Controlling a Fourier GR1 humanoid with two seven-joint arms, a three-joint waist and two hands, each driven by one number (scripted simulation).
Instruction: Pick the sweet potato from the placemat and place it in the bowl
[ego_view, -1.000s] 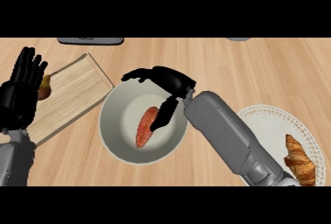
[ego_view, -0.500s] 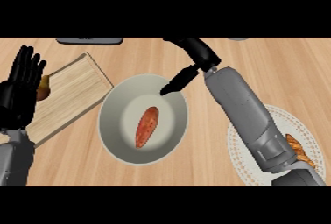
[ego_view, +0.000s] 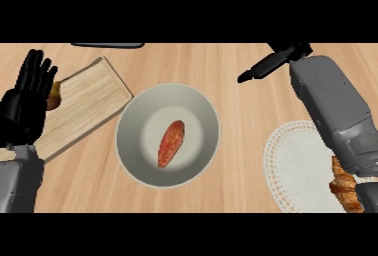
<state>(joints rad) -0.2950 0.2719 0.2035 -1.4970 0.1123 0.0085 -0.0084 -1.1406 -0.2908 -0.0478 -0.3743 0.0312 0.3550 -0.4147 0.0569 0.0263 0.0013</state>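
the sweet potato (ego_view: 171, 144) lies in the bowl (ego_view: 140, 120) on the worktop (ego_view: 221, 70). the right robot hand (ego_view: 269, 64) hangs above the worktop beyond the bowl, fingers straight, holding nothing. the left robot hand (ego_view: 26, 102) rests open at the left edge.

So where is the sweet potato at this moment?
In the head view, the sweet potato lies inside the bowl, left of centre, between the wooden board and the placemat.

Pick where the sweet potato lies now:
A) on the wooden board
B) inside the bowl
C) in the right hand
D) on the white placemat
B: the sweet potato lies in the middle of the bowl, and the right hand is off beyond the bowl's rim, touching nothing.
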